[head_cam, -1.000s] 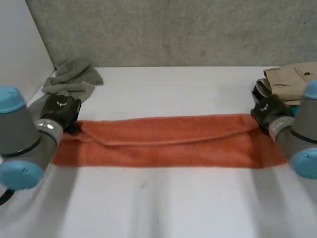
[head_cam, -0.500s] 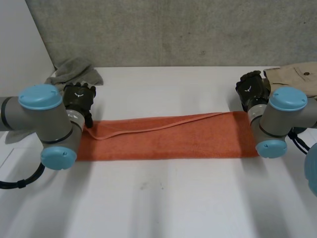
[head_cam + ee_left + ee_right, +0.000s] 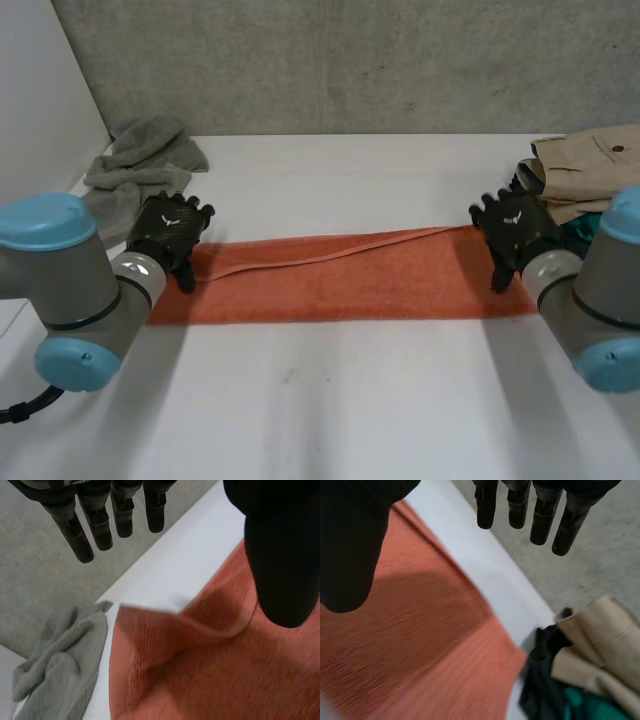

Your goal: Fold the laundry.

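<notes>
An orange towel (image 3: 340,278) lies folded into a long strip across the white table (image 3: 330,400), its upper layer's edge running slantwise along the top. My left hand (image 3: 168,232) hovers over the towel's left end with straight fingers (image 3: 82,527), holding nothing. The towel (image 3: 210,675) lies under that palm, its corner rumpled. My right hand (image 3: 513,240) hovers over the right end, fingers (image 3: 540,515) straight and spread, empty. Below them the towel (image 3: 420,645) lies flat.
A grey cloth (image 3: 140,160) lies crumpled at the back left, close to the towel's left end (image 3: 55,675). A pile of beige, dark and green clothes (image 3: 580,175) sits at the right edge, next to the towel's corner (image 3: 580,680). A grey wall stands behind.
Both hands have let go of the towel's far corners and opened. The towel now lies folded lengthwise, and both hands have moved inward toward each other.
</notes>
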You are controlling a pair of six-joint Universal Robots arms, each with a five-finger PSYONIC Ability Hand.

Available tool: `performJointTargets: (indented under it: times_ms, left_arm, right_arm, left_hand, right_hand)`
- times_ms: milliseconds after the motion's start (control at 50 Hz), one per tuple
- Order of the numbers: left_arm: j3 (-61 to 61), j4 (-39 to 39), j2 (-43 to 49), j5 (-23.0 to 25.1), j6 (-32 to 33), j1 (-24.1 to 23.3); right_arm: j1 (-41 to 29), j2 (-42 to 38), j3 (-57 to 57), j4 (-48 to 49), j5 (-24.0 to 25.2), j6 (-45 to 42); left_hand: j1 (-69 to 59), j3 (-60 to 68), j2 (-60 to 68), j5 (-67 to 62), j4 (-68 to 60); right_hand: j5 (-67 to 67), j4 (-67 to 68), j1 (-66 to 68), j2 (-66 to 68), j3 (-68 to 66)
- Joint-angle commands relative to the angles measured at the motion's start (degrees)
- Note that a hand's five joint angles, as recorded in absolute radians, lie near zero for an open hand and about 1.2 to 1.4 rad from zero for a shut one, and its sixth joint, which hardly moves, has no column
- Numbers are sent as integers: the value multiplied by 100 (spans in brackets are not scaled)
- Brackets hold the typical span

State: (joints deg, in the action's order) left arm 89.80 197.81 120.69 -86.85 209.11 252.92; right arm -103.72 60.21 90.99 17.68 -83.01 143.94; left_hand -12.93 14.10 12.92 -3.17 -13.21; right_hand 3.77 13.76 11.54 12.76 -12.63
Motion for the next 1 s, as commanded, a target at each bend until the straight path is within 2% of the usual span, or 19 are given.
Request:
performJointTargets:
  times_ms: [20, 140, 260, 360, 440, 560, 700, 840, 960, 980, 1000]
  left_arm:
    - [-621, 240, 815, -25, 797, 240]
    - [-1376, 486, 1412, -7, 1167, 390]
    - [-2447, 1170, 1738, -104, 861, 477]
    - [-2819, 1163, 1870, -192, 561, 540]
    - [-2547, 996, 1756, -323, 543, 478]
    - [-1765, 899, 1282, -359, 438, 452]
    - [-675, 882, 430, -350, -142, 399]
    - [28, 899, -186, -297, -564, 302]
    - [248, 961, -353, -297, -573, 250]
    - [257, 961, -353, -297, -573, 249]
    - [257, 961, -353, -297, -573, 249]
  right_arm:
    - [36, 202, 420, -1, 48, -42]
    - [80, 430, 595, -1, -5, -15]
    - [309, 738, 903, -1, -22, 11]
    - [396, 817, 1105, -10, -14, 11]
    - [572, 817, 1202, -37, 13, 11]
    - [836, 808, 1211, -116, 372, 2]
    - [1065, 598, 1097, -107, 636, 11]
    - [1082, 123, 833, -72, 645, -7]
    - [1144, -308, 587, -37, 637, -42]
    - [1153, -352, 543, -28, 637, -50]
    - [1170, -439, 465, 7, 637, -50]
  left_hand:
    - [3, -119, -1, 26, 30]
    - [-48, -69, 49, -24, -20]
    - [-299, 182, 301, -276, -272]
    - [-468, 352, 470, -445, -441]
    - [-401, 285, 403, -378, -374]
    - [-367, 251, 369, -344, -340]
    - [-367, 251, 369, -344, -340]
    - [-351, 234, 352, -327, -323]
    - [-334, 217, 335, -310, -306]
    - [-317, 200, 319, -294, -290]
    - [-317, 200, 318, -293, -290]
  right_hand:
    - [-377, -376, -154, -276, 263]
    - [-377, -376, -154, -276, 263]
    - [-377, -376, -154, -276, 263]
    - [-377, -376, -154, -276, 263]
    - [-377, -376, -154, -276, 263]
    - [85, 86, 308, 186, -200]
    - [319, 321, 543, 420, -434]
    - [825, 826, 1048, 926, -939]
    - [1798, 1799, 2021, 1898, -1912]
    - [2301, 2302, 2524, 2402, -2415]
    - [4570, 4572, 4794, 4671, -4685]
